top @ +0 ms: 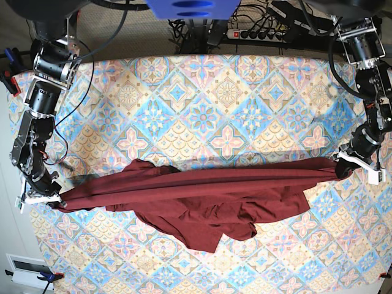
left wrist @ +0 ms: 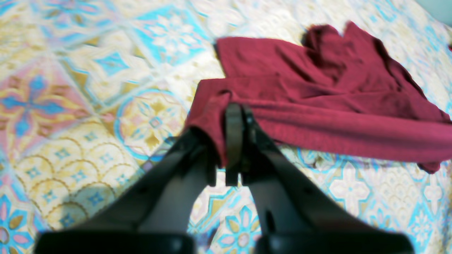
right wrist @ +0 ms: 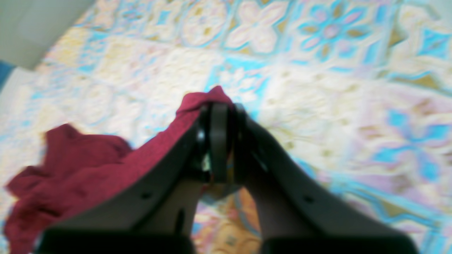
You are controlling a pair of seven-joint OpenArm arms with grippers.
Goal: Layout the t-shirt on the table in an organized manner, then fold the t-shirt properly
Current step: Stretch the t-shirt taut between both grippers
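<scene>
The robot is working through the laying-out stage, and no folding is showing yet. The left pincer is clenched on one end of the t-shirt, and the right pincer is clenched on the opposite end; each wrist view shows the jaws closed with burgundy fabric bunched between them.

Between the two pincers the upper edge of the garment is running as a taut, rope-like band across the worktop. Below that band, on the side away from the base camera, the rest of the cloth is sagging in a crumpled heap with overlapping wrinkled layers resting on the patterned cover. From the left pincer the fabric is spreading away and to the side; from the right pincer it is trailing off to the side and down into a rumpled mass.

As a judgement, the shirt is being stretched but is far from flat: the body is needing to be spread out and smoothed, the sleeves are not clearly distinguishable yet, and every fold is still to be made. The task looks to be in its early part.

Counted: one t-shirt, one worktop with its tile-pattern cover, two arms, two pincers, both occupied with the same garment.
</scene>
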